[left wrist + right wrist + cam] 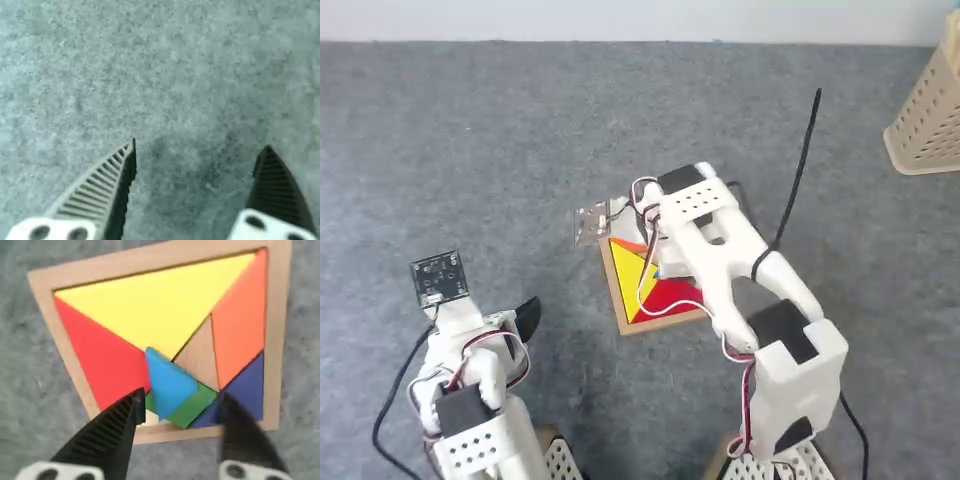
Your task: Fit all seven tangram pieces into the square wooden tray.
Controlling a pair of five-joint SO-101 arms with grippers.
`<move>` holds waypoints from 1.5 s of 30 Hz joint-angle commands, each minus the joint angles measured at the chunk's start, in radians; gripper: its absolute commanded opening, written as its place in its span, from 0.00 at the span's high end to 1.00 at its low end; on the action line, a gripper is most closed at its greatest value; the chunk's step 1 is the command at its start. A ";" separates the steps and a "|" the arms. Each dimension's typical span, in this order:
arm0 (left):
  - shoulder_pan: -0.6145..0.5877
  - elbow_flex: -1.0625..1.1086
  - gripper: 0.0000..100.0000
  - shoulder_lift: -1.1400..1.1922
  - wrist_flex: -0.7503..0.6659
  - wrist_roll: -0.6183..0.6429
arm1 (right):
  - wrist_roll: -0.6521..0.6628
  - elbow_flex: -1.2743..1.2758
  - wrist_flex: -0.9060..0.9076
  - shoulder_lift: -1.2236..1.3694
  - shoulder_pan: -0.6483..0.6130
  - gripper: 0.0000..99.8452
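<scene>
The right tool (180, 395) hangs open over the nearest edge of the square wooden tray (150, 260). Its fingers are spread to either side of a light blue piece (170, 380), which lies askew and partly over a green piece (195, 407), and neither finger visibly grips it. Beyond its tips the yellow triangle (155, 305), red triangle (100, 360), orange piece (240, 320) and dark blue triangle (250, 382) lie flat in the tray around a bare triangular gap (200, 357). The left tool (200, 147), well apart from the tray, is spread wide and holds nothing, with grey tabletop (150, 60) beneath it.
</scene>
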 commanded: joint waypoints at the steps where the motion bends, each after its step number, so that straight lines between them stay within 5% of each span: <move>1: 0.002 -0.013 0.65 -0.012 -0.002 -0.002 | -0.017 -0.055 0.007 -0.028 0.001 0.66; 4: 0.002 -0.013 0.65 -0.012 -0.002 -0.002 | -0.021 -0.071 0.012 -0.030 0.001 0.71; 9: 0.002 -0.013 0.65 -0.012 -0.002 -0.002 | -0.233 -0.209 0.116 -0.056 0.001 1.00; 16: 0.002 -0.013 0.65 -0.012 -0.002 -0.002 | -0.647 -0.298 0.174 -0.153 0.013 0.99; 20: 0.002 -0.013 0.65 -0.012 -0.002 -0.002 | -0.764 -0.114 0.044 -0.294 0.008 0.99; 29: 0.002 -0.013 0.65 -0.012 -0.002 -0.002 | -0.819 0.381 -0.410 -0.407 -0.077 0.99; 45: 0.002 -0.013 0.65 -0.012 -0.002 -0.002 | -0.853 0.328 -0.438 -0.234 -0.105 0.99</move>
